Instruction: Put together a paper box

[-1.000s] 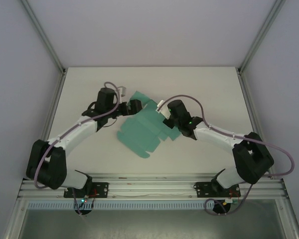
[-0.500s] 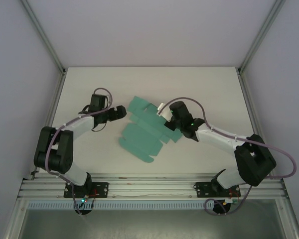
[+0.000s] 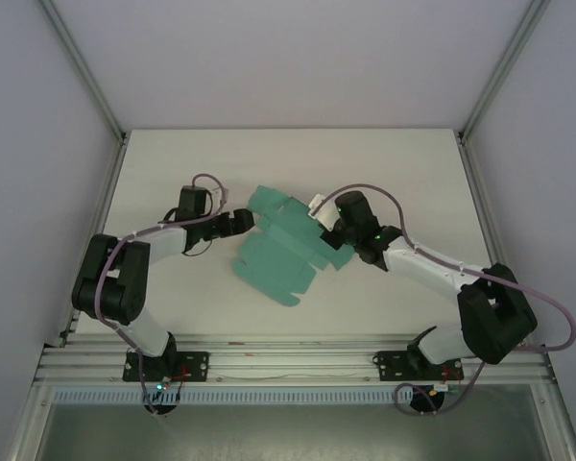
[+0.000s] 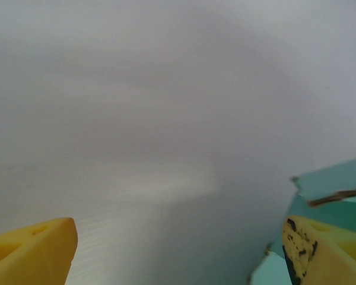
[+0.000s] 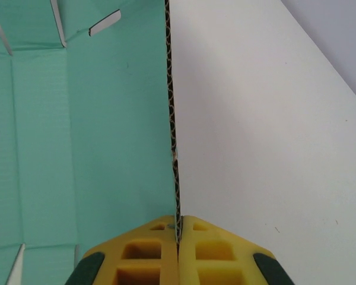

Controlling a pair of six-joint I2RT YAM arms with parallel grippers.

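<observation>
The paper box [image 3: 274, 259] is a flat teal die-cut sheet with flaps, lying at the table's middle and partly lifted on its right side. My right gripper [image 3: 328, 229] is shut on the sheet's right edge. In the right wrist view the yellow fingers [image 5: 148, 249] pinch the corrugated edge, with the teal face [image 5: 89, 130] stretching to the left of my right gripper [image 5: 178, 228]. My left gripper [image 3: 250, 223] sits at the sheet's left edge, open. In the left wrist view its yellow fingers [image 4: 32, 252] stand wide apart around bare table, and a teal flap [image 4: 338, 184] shows beside the right finger.
The white table [image 3: 173, 163] is bounded by grey walls and aluminium frame posts [image 3: 82, 67] at the back corners. A metal rail [image 3: 288, 355] carrying both arm bases runs along the near edge.
My left gripper pulled back to the left off the sheet, then came partway back to its left edge, its elbow folding in. The right gripper shifted slightly right with the sheet.
</observation>
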